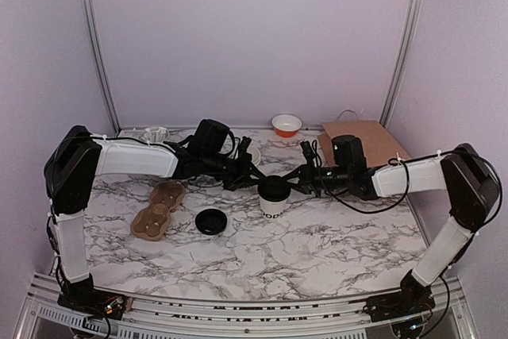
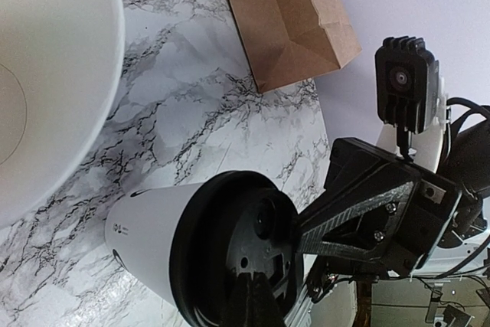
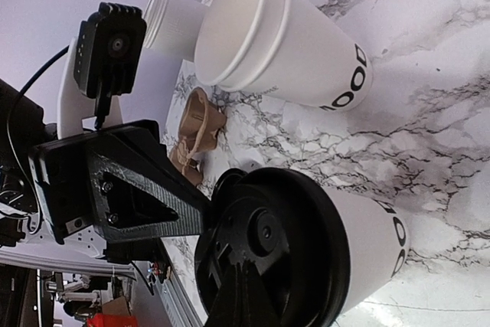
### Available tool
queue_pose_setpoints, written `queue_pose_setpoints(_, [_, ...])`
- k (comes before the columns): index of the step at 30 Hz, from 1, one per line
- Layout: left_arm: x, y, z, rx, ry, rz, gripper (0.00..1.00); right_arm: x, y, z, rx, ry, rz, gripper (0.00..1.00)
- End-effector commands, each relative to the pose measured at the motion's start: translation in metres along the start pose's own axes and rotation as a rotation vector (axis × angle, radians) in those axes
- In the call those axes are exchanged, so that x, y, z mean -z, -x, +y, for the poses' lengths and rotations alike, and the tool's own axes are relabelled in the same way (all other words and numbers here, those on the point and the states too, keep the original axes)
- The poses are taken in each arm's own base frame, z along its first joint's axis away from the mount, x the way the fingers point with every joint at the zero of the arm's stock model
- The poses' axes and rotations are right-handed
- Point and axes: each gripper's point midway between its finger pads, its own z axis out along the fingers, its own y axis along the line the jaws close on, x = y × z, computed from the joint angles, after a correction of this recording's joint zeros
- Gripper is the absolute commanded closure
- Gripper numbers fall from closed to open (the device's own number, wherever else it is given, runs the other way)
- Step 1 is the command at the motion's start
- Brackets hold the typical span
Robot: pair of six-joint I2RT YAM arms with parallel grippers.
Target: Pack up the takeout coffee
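The takeout coffee (image 1: 274, 196), one lidded white cup, stands upright at the middle of the marble table (image 1: 317, 252). One loose black lid (image 1: 211, 221) lies at its 8 o'clock and one brown cup carrier (image 1: 159, 210) at 9. The left gripper (image 1: 250, 179) at 10 and the right gripper (image 1: 298, 182) at 3 each have fingers pressed together, tips over the cup's lid. Farther back are two nested stacks of white cups (image 3: 306, 59), one orange-and-white bowl (image 1: 286, 125) at 12 and one brown paper bag (image 1: 361, 139) at 2.
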Motion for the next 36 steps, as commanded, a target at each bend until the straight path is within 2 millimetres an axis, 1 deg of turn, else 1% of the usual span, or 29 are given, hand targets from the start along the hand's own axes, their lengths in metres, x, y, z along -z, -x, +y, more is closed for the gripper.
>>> queue_pose_setpoints(1, [-0.009,-0.017,0.030,0.034,0.097,0.052,1.00,0.012,0.031,0.030,0.078,0.004,-0.059,1.00])
queue_pose_setpoints(3, [-0.009,-0.017,0.029,0.030,0.096,0.052,1.00,0.017,0.042,0.049,0.115,0.034,-0.087,1.00])
queue_pose_setpoints(4, [-0.009,-0.017,0.028,0.029,0.095,0.052,1.00,0.019,0.046,0.055,0.127,0.044,-0.097,1.00])
queue_pose_setpoints(6, [-0.009,-0.017,0.029,0.031,0.096,0.054,1.00,0.019,0.050,0.058,0.137,0.046,-0.108,1.00])
queue_pose_setpoints(7, [-0.010,-0.018,0.029,0.030,0.096,0.054,1.00,0.018,0.050,0.055,0.134,0.039,-0.109,1.00])
queue_pose_setpoints(11, [-0.010,-0.017,0.028,0.027,0.095,0.053,1.00,0.006,0.035,0.028,0.078,0.009,-0.070,1.00])
queue_pose_setpoints(14, [-0.010,-0.017,0.028,0.026,0.096,0.053,1.00,-0.002,0.021,0.000,0.007,-0.010,-0.042,1.00])
queue_pose_setpoints(16, [-0.009,-0.017,0.028,0.024,0.098,0.054,1.00,-0.007,0.013,-0.015,-0.031,-0.016,-0.027,1.00])
queue_pose_setpoints(18, [-0.009,-0.018,0.028,0.022,0.100,0.054,1.00,-0.009,0.009,-0.024,-0.052,-0.030,-0.016,1.00])
queue_pose_setpoints(19, [-0.009,-0.017,0.028,0.021,0.101,0.052,1.00,-0.010,0.010,-0.025,-0.056,-0.034,-0.015,1.00])
queue_pose_setpoints(21, [-0.008,-0.017,0.026,0.018,0.098,0.051,1.00,-0.008,0.012,-0.023,-0.051,-0.043,-0.018,1.00])
queue_pose_setpoints(22, [-0.008,-0.016,0.025,0.017,0.097,0.050,1.00,-0.007,0.016,-0.019,-0.038,-0.045,-0.023,1.00])
queue_pose_setpoints(27, [-0.007,-0.013,0.017,-0.010,0.094,0.046,1.00,0.004,0.036,0.012,0.039,-0.025,-0.062,1.00])
queue_pose_setpoints(29, [-0.005,-0.009,0.009,-0.032,0.093,0.043,1.00,0.009,0.043,0.025,0.070,-0.009,-0.081,1.00])
queue_pose_setpoints(33, [0.005,0.005,-0.019,-0.091,0.073,0.009,1.00,0.020,0.056,0.048,0.145,-0.012,-0.111,0.97])
queue_pose_setpoints(34, [0.009,0.010,-0.027,-0.109,0.069,-0.003,0.98,0.022,0.059,0.051,0.166,-0.029,-0.117,0.95])
queue_pose_setpoints(36, [0.019,0.019,-0.041,-0.144,0.071,-0.032,0.88,0.028,0.066,0.054,0.215,-0.089,-0.137,0.88])
